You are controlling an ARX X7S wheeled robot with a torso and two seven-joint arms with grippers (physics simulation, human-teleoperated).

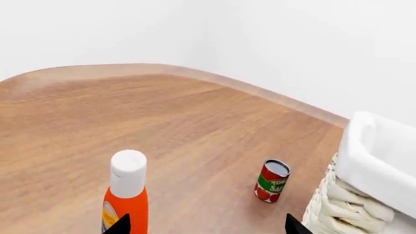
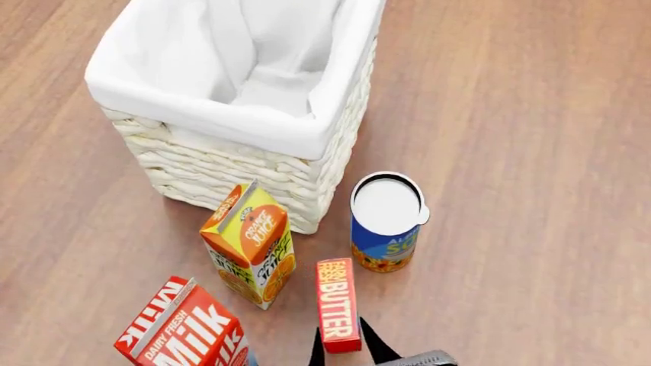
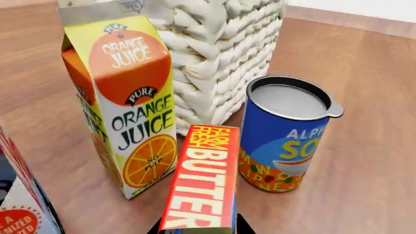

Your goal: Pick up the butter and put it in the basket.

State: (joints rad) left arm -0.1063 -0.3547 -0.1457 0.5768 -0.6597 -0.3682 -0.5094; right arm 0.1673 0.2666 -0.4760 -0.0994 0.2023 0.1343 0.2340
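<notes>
At the head view's bottom centre, the right gripper (image 2: pixel 344 352) is clamping the butter (image 2: pixel 338 303), ready for lifting toward the basket (image 2: pixel 244 126) in the upper left; the left gripper (image 1: pixel 206 225) is hanging open.

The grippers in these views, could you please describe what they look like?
Little shows. The right gripper has slim black fingers tapering to points, on a grey, textured body at the head view's bottom edge. The left gripper shows only two black pointed fingertips. No cables, markings or arm links are visible.
</notes>
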